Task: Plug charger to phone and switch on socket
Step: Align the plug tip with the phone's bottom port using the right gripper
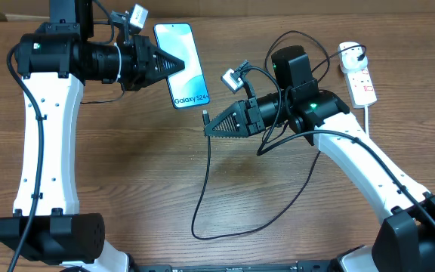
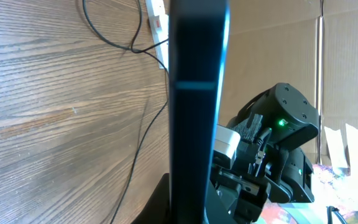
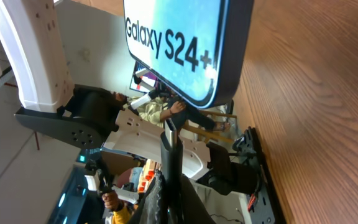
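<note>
My left gripper (image 1: pixel 180 64) is shut on the left long edge of the phone (image 1: pixel 184 66), whose light blue screen reads "Galaxy S24+". The left wrist view shows the phone (image 2: pixel 197 93) edge-on as a dark bar rising from between the fingers. My right gripper (image 1: pixel 206 130) is shut on the charger's black connector (image 1: pixel 205 116), which points up at the phone's bottom end. In the right wrist view the connector tip (image 3: pixel 169 127) stands just below the phone's bottom edge (image 3: pixel 185 50), a small gap apart. The white socket (image 1: pixel 358 73) lies at the far right.
The charger's black cable (image 1: pixel 199 204) drops from the right gripper, loops near the front of the wooden table (image 1: pixel 127 166) and runs back under the right arm toward the socket. A thick white cord (image 1: pixel 370 121) leaves the socket toward the front right.
</note>
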Motion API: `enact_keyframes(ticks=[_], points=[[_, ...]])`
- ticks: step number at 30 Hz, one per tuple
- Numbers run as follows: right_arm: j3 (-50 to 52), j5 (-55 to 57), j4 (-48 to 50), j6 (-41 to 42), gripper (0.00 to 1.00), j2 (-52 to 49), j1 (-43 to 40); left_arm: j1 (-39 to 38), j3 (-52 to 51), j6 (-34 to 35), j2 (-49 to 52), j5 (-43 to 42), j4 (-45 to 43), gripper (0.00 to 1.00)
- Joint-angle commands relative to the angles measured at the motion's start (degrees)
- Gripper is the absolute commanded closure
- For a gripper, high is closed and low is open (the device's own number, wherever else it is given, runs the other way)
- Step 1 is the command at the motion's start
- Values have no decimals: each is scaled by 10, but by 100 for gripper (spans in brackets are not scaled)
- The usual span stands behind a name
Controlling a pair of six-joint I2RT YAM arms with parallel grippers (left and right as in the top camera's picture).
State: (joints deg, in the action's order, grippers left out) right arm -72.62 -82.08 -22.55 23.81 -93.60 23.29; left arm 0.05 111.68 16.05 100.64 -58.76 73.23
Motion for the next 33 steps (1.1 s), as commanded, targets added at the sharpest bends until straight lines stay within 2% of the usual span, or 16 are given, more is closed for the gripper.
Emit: enact_keyframes(ticks=[1,14,22,33], points=[[1,-14,4,7,96,10,-1,-1,5,-15,-5,-46,-8,96],[2,-14,15,20,96,10,2,-1,5,-15,-5,-53,-13,96],[2,-11,63,78,96,10,2,-18,5,-15,-5,-52,-26,96],[2,-11,67,82,96,10,2,-23,5,12,-4,-41,-43,96]])
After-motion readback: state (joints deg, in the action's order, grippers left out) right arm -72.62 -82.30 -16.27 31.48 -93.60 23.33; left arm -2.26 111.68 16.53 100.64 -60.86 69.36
